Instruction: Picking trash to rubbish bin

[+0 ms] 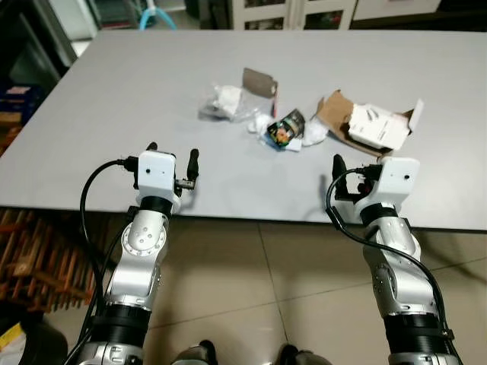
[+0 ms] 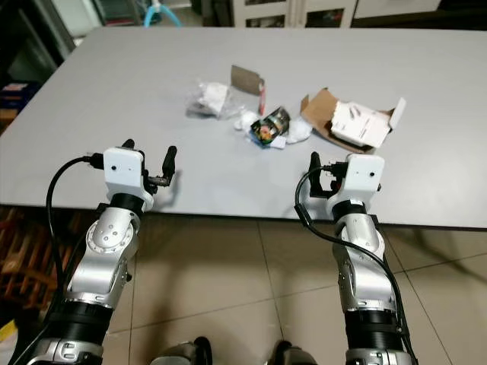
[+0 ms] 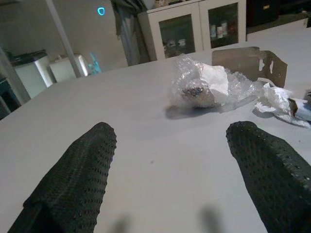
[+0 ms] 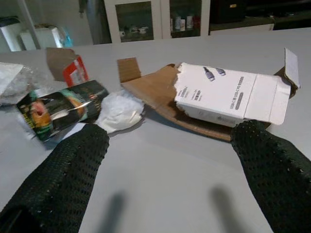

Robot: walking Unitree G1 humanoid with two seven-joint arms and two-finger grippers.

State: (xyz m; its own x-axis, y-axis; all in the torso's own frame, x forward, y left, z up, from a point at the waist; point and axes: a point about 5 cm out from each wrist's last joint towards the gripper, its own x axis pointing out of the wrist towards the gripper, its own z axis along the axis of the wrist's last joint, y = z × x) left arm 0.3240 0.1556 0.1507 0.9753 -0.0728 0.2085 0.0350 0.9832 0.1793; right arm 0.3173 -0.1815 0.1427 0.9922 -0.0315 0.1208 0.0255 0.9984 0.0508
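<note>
Approach step: both tools spread wide, empty, at the grey surface (image 1: 114, 114) edge.
Right tool (image 4: 170, 160) faces the torn white cardboard box (image 4: 228, 97); left tool (image 3: 170, 165) faces the crumpled clear plastic bag (image 3: 206, 87); next, reach and close.

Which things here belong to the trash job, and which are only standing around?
For the job: clear plastic wrap, dark snack wrapper, white crumpled paper, torn white box, brown card piece.

Only around: grey table, white cabinet.
</note>
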